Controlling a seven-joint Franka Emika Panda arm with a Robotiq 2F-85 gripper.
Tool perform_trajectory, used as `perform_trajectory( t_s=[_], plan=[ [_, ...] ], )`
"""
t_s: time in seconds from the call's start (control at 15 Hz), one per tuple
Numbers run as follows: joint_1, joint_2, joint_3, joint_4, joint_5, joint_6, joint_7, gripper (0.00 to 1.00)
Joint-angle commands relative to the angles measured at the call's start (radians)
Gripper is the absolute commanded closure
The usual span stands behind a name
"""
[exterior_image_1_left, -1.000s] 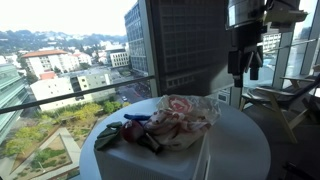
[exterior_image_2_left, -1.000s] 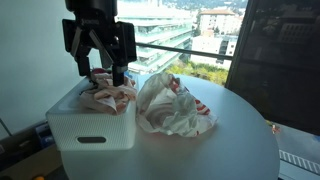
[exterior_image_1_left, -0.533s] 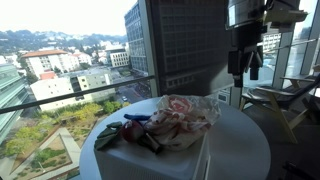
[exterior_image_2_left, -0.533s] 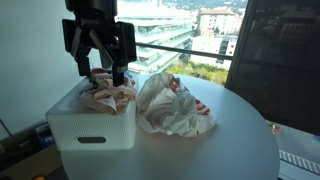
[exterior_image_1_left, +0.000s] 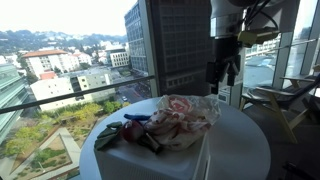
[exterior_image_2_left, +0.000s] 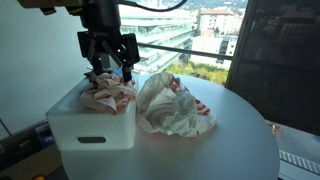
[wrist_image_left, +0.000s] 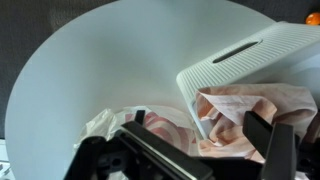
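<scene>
We are seeing the claw (exterior_image_2_left: 108, 70) hanging with its fingers spread wide and pointing straight down, and nothing is sitting between them. Below it and off to one side a crumpled pink-and-white cloth (exterior_image_2_left: 108, 93) is lying bunched up on top of an upturned white basket (exterior_image_2_left: 90, 128). The fingertips are still well clear of its top folds. The cloth is showing no clear long axis, being wadded into a rough heap with folds rising above the basket. In the wrist view the same cloth (wrist_image_left: 255, 110) is lying by the right finger. The basket wall with the handle slot (wrist_image_left: 250, 52) is running at a slant beyond it, rising toward the right. A crumpled white plastic bag (exterior_image_2_left: 175, 105) is resting on the round white table (exterior_image_2_left: 235, 135), lower than the claw and off to one side, just beside the basket. It is spreading slightly wider than tall, away from the basket.
</scene>
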Motion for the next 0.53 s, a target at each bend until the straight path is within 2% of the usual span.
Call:
perform_trajectory(
  t_s=[0.0,0.13,0.47],
  plan=[
    [0.009,0.17,0.018,0.054,-0.009,0.161,0.027,0.0],
    [0.023,0.25,0.023,0.079,0.007,0.191,0.018,0.0],
    [0.079,0.381,0.04,0.149,0.026,0.151,-0.035,0.0]
  ],
)
